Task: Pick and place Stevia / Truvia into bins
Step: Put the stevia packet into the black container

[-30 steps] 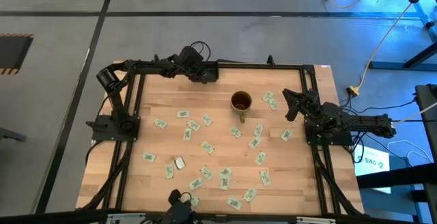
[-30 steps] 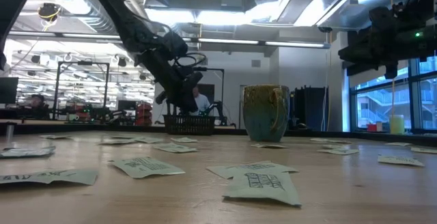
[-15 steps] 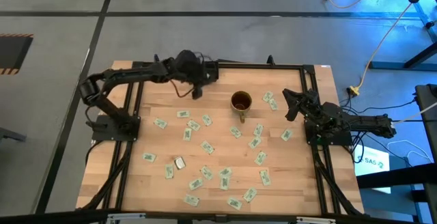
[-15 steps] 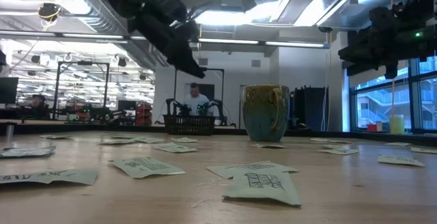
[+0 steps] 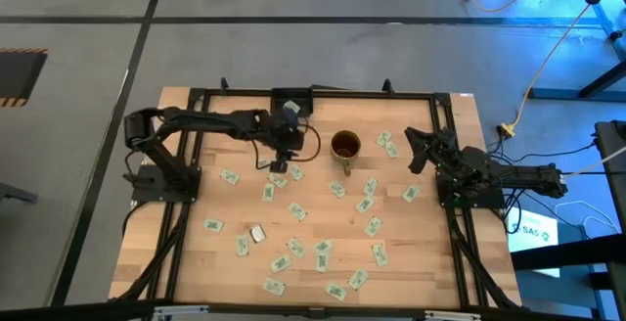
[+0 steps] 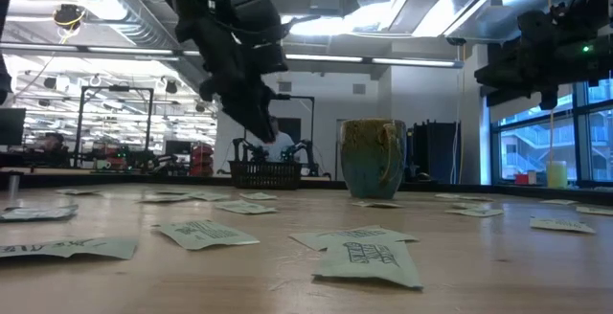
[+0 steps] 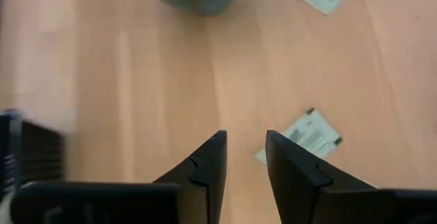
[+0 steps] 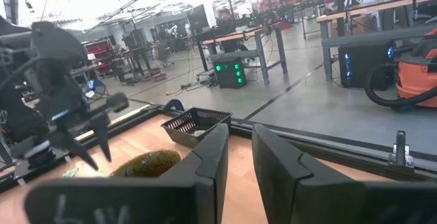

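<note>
Fingers of the left end effector [image 7: 244, 157] stand a little apart with nothing between them, the bare wood of the bench [image 5: 323, 225] showing in the gap. It hangs above the bench just beside the mug [image 5: 345, 146], on the mug's left in the high view, where the left end effector [image 5: 283, 151] sits over a cluster of sachets [image 5: 278, 179]. One sachet [image 7: 304, 136] lies just past the fingertips, untouched. The black tray [image 5: 290, 107] sits at the bench's far edge, near the arm, with a sachet showing in it. Green-printed sachets are scattered flat across the middle and near side of the bench. The right end effector [image 5: 413, 152] waits raised off the bench on the other side of the mug, fingers [image 8: 208, 157] slightly parted and empty.
</note>
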`<state>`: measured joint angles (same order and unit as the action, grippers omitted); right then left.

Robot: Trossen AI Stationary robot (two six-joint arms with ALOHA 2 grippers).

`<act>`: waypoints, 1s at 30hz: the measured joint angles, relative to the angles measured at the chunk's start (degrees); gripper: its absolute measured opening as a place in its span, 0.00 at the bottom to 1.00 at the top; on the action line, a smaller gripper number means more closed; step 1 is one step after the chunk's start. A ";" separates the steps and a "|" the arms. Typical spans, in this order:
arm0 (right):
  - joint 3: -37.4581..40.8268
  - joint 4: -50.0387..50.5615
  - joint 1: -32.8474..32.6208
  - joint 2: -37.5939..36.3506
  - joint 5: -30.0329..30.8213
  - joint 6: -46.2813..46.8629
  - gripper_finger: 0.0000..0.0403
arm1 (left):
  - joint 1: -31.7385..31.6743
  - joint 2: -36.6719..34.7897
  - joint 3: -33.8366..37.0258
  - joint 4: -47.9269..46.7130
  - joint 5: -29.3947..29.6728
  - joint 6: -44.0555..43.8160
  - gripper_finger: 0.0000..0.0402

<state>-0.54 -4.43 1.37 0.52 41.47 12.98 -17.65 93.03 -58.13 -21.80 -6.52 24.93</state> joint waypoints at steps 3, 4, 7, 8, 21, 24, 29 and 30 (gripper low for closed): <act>0.00 -0.01 0.00 0.01 0.02 0.01 0.18 | 1.38 1.88 0.00 -0.28 -0.04 -0.17 0.23; 0.02 0.00 0.02 0.01 0.01 0.00 0.18 | 1.82 2.61 0.00 -0.27 0.21 -0.17 0.23; 0.00 0.00 0.00 -0.01 0.00 0.01 0.18 | 2.68 4.62 0.00 -0.27 2.47 -0.30 0.22; 0.00 0.00 0.00 0.00 0.00 0.01 0.18 | 2.89 5.21 0.00 -0.34 2.88 -0.28 0.21; 0.00 0.00 0.00 0.00 0.00 0.26 0.18 | 3.04 11.27 -0.15 -0.37 5.08 -3.23 0.20; 0.01 0.00 0.00 -0.01 0.00 0.25 0.18 | 3.04 12.11 -0.28 -0.45 4.86 -3.25 0.20; 0.00 0.00 0.02 0.00 0.00 0.25 0.18 | 3.04 12.94 -0.28 -1.66 4.73 -3.25 0.19; 0.01 0.00 0.01 0.00 0.00 0.25 0.18 | 3.04 12.96 -0.29 -1.97 4.66 -3.25 0.18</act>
<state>-0.53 -4.43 1.37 0.53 41.47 13.23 -14.61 105.99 -58.42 -23.76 -1.85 21.67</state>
